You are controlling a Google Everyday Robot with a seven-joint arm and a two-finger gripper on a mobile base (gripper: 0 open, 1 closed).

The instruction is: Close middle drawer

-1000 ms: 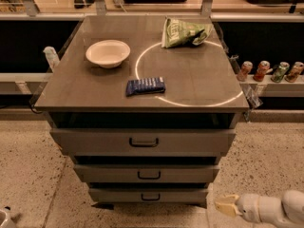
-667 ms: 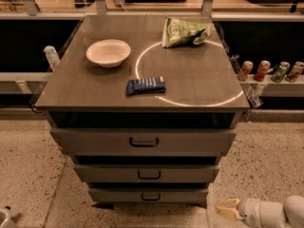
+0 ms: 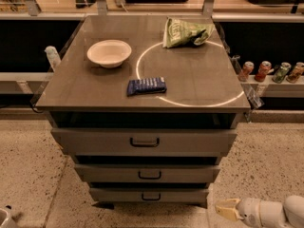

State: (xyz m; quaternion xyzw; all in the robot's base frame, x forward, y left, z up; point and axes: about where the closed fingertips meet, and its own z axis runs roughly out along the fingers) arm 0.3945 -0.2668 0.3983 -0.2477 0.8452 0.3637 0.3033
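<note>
The grey cabinet has three drawers. The middle drawer [image 3: 147, 174] has a low flat front and a small dark handle [image 3: 149, 175] at its centre. It sticks out a little, with a dark gap above it. The taller top drawer [image 3: 142, 142] above it sticks out further. The lowest drawer [image 3: 149, 195] is narrower. My gripper [image 3: 228, 209], on a white arm, hovers low at the bottom right. It is to the right of and below the drawers, pointing left and touching nothing.
On the cabinet top [image 3: 95, 87] lie a white bowl [image 3: 109, 52], a blue packet [image 3: 146, 85] and a green chip bag [image 3: 185, 31]. Several drink cans [image 3: 270, 71] stand on a shelf at the right. Speckled floor [image 3: 28, 175] surrounds the cabinet.
My gripper has shifted slightly. The drawers and the things on the top have not moved.
</note>
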